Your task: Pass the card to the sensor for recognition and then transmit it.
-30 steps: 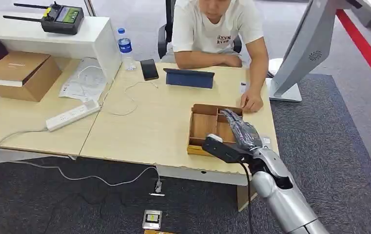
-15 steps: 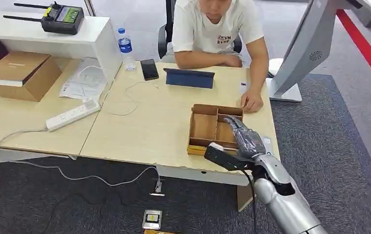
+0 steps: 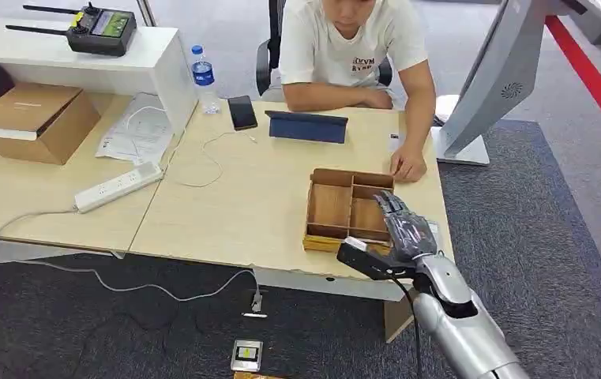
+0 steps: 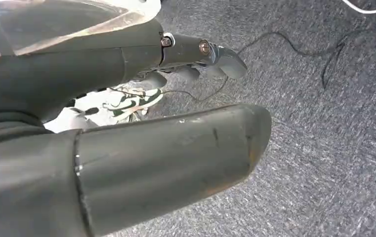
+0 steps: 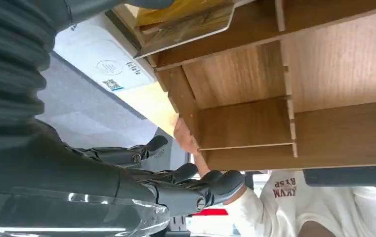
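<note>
A wooden tray (image 3: 331, 207) with several compartments stands at the table's near right edge. My right hand (image 3: 402, 230) hovers over the tray's near right corner, fingers (image 5: 195, 190) spread apart and holding nothing. In the right wrist view a yellowish card (image 5: 188, 20) lies at the tray's (image 5: 255, 74) edge close under my thumb; I cannot tell whether they touch. A flat white sensor (image 5: 102, 61) with a printed code sits beside the tray on the table. My left hand (image 4: 126, 64) hangs over grey carpet, fingers loosely extended and empty.
A person sits at the far side, one hand (image 3: 407, 166) resting on the table just beyond the tray. A blue tablet (image 3: 307, 126), a phone (image 3: 242, 112), a bottle (image 3: 202, 77) and a power strip (image 3: 118, 187) lie farther left. A grey monitor stand (image 3: 482, 87) rises at the right.
My right hand has sunk a little and shifted slightly, staying near the tray's near right corner. The person's hand and the tray have stayed put.
</note>
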